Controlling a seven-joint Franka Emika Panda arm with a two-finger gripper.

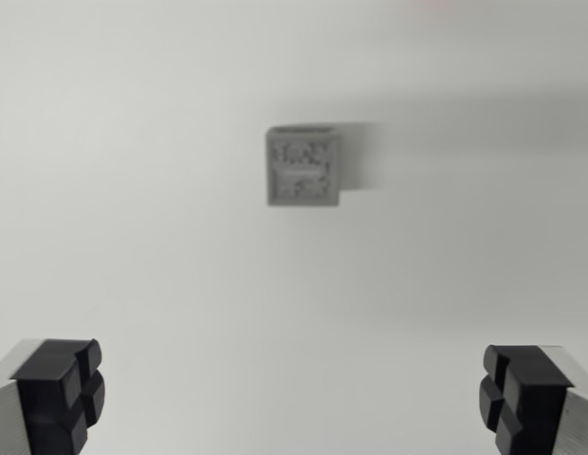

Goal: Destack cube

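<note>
Wrist view, looking down on a plain white bench (161, 237). A small grey cube with a speckled, patterned top face (303, 168) sits above the centre of the frame, slightly blurred; whether a second cube lies beneath it cannot be told from this angle. The claw (294, 393) is spread wide and holds nothing, its two black rubber-padded fingertips (62, 389) showing only at the lower corners, well apart from the cube. The step in hand appears to be the approach, before any grasp. The next move would call for bringing the claw over the cube so that the cube lies between the fingers, squaring the pads to two opposite faces, descending only to the upper cube's level, then closing.
</note>
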